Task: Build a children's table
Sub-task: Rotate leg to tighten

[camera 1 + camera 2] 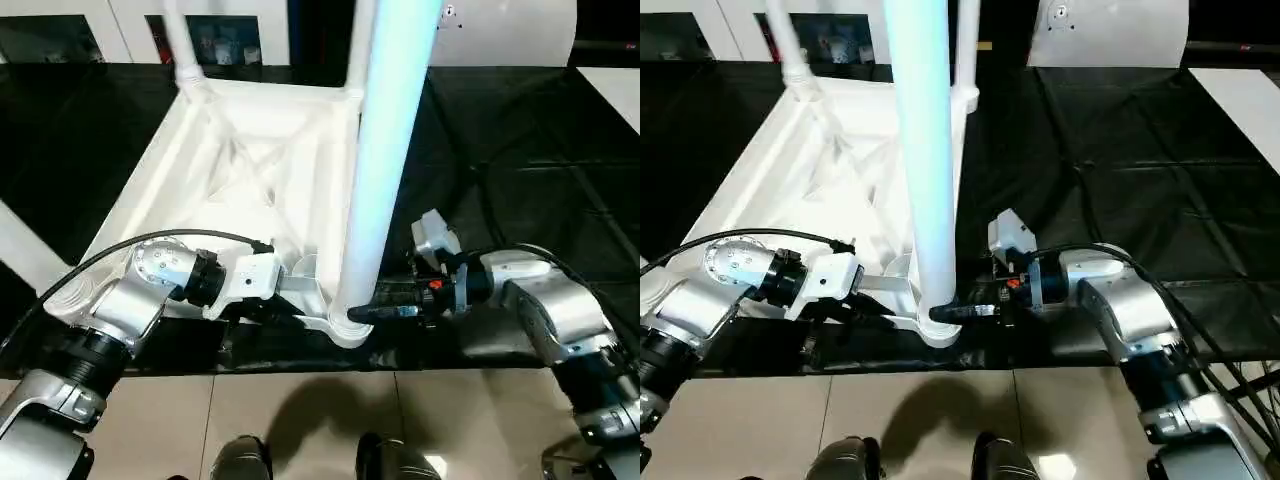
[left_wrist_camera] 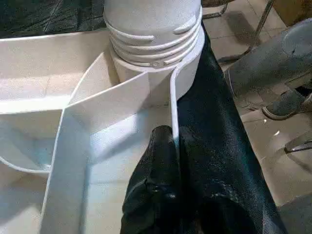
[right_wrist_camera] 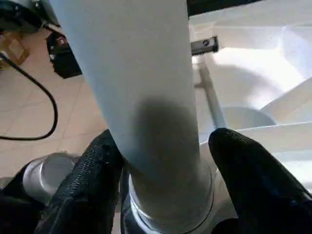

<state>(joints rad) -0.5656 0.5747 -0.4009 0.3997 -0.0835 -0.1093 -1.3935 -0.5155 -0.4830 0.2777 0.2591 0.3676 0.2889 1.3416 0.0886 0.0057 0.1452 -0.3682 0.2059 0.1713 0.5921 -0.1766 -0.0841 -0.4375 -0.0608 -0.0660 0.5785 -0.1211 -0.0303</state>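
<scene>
The children's table top (image 1: 250, 150) lies upside down on the black surface, ribbed underside facing up. A long white leg (image 1: 385, 150) stands upright in the near right corner socket (image 1: 345, 325), its threaded base (image 2: 153, 39) seated there. Two more legs (image 1: 180, 40) (image 1: 358, 45) rise from the far corners, and another leg (image 1: 20, 250) shows at the left edge. My left gripper (image 2: 173, 141) is shut on the top's thin rim wall beside that socket. My right gripper (image 3: 165, 165) is open, one finger (image 3: 92, 175) on each side of the leg's base.
The black work surface (image 1: 520, 150) extends right of the table top, and its near edge meets a tiled floor (image 1: 300, 420). A white cabinet with dark glass fronts (image 1: 215, 40) stands behind, and a white panel (image 1: 510, 30) at the back right.
</scene>
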